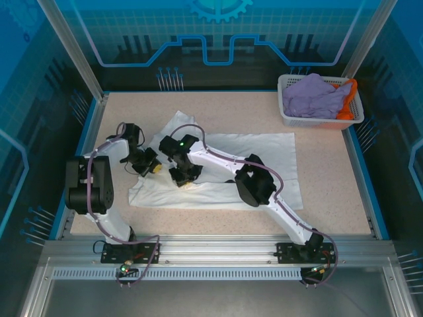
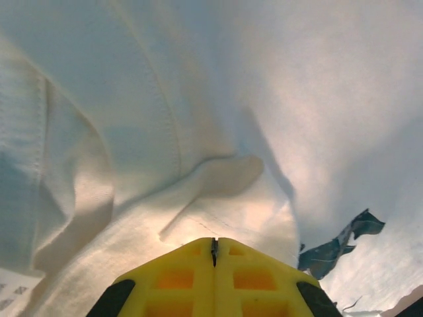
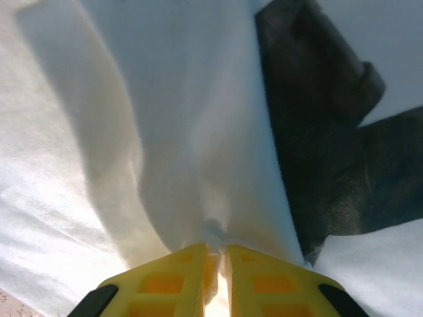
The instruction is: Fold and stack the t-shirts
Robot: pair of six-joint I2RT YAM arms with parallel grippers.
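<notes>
White t-shirt (image 1: 264, 148) lies spread at the centre of the desk (image 1: 330, 198). At its 9 o'clock edge the left end effector (image 1: 153, 168) is closed on nothing, just above the cloth. Just beside it, the right end effector (image 1: 187, 179) pinches a fold, fingers narrow. At 2 o'clock the basket (image 1: 310, 121) holds the lavender t-shirt (image 1: 314, 96) and the orange t-shirt (image 1: 348, 105).

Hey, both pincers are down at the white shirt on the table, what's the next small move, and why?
Probably open the left pincer again to take hold of the cloth. The left pincer is shut empty and only the right pincer has a pucker of the white t-shirt, near its left end. The shirt's near side is already folded over, so a hold with both should carry on the fold without dragging it.
</notes>
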